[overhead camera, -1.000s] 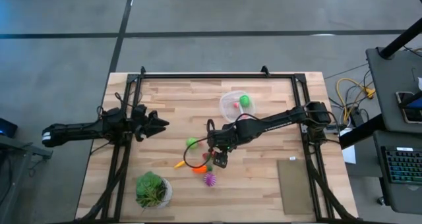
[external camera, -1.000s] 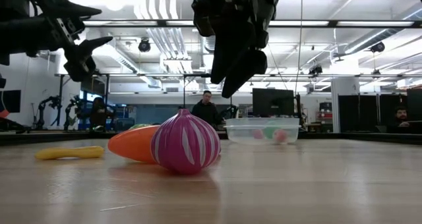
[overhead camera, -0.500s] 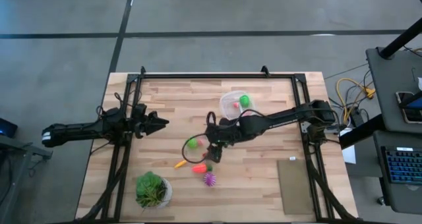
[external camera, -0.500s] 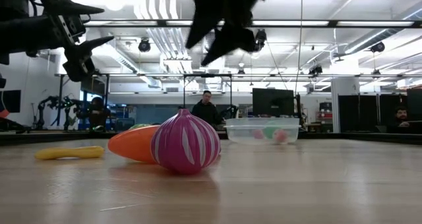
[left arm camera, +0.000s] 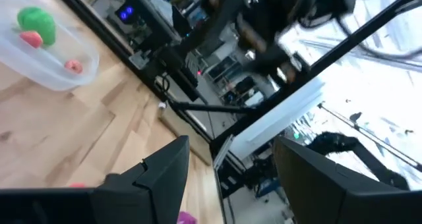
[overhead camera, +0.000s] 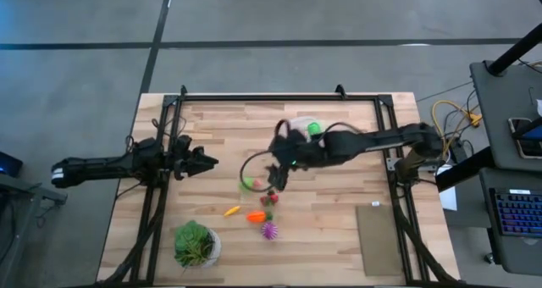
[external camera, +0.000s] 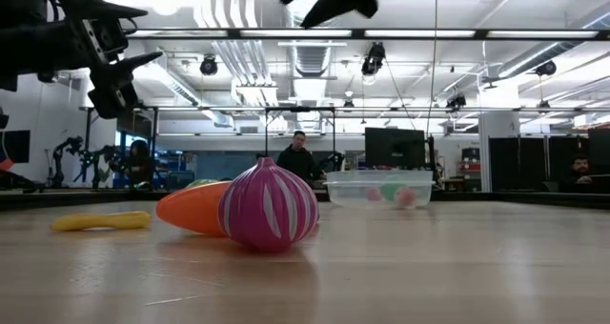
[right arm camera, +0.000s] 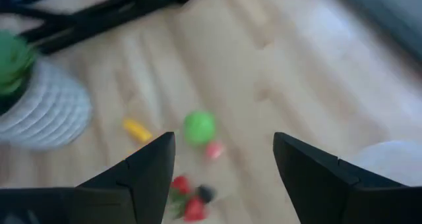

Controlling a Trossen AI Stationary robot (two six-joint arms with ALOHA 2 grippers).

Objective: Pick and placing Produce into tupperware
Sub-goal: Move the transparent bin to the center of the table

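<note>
Right gripper (right arm camera: 224,161) open and empty above the produce (overhead camera: 260,207)

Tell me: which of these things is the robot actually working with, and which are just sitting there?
Working with:
- round clear plastic tub
- green toy ball
- yellow toy piece
- orange toy carrot
- spiky purple ball

Just sitting there:
- leafy green plant in a white pot
- flat brown pad

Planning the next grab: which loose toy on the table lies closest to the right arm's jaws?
The red strawberries, just beside the right gripper; the carrot, yellow piece and purple ball lie farther off.
</note>
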